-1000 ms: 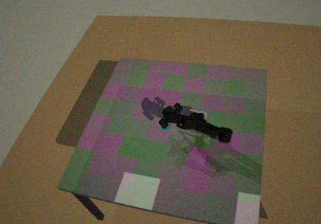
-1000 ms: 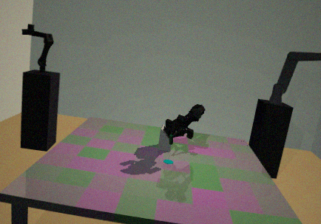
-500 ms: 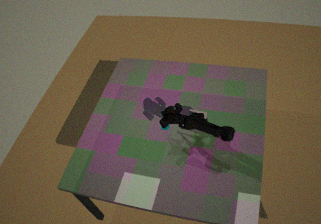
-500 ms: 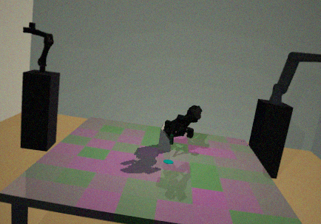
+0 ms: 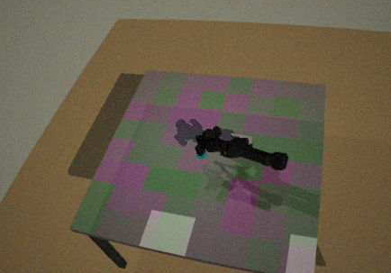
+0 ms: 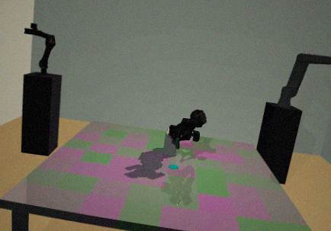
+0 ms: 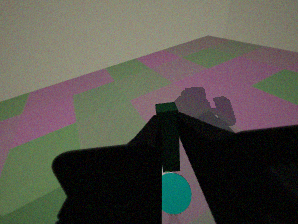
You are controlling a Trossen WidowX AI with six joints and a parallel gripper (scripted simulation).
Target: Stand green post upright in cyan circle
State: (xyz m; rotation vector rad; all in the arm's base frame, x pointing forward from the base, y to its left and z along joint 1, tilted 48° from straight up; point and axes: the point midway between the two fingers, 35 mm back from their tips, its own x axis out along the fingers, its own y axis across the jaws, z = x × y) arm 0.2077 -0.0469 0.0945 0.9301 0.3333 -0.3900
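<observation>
The green post (image 6: 177,142) (image 7: 170,142) is dark and held about upright between the fingers, its top end just above the fingertips in the wrist view. My gripper (image 7: 167,118) is shut on it. In the top view the gripper's black body hides the post. The cyan circle (image 5: 201,157) (image 6: 173,167) (image 7: 177,194) lies flat on the table, partly covered by the gripper in the top view and by a finger in the wrist view. In the exterior view the post hangs above the table, farther back than the circle; its exact height is unclear.
A grey block (image 6: 169,147) with a pale top stands beside the gripper in the exterior view, partly hidden. The patchwork table (image 5: 173,182) (image 6: 141,205) carries the arm's shadows. Two other arms stand on black pedestals (image 6: 40,113) (image 6: 278,142) beyond the table.
</observation>
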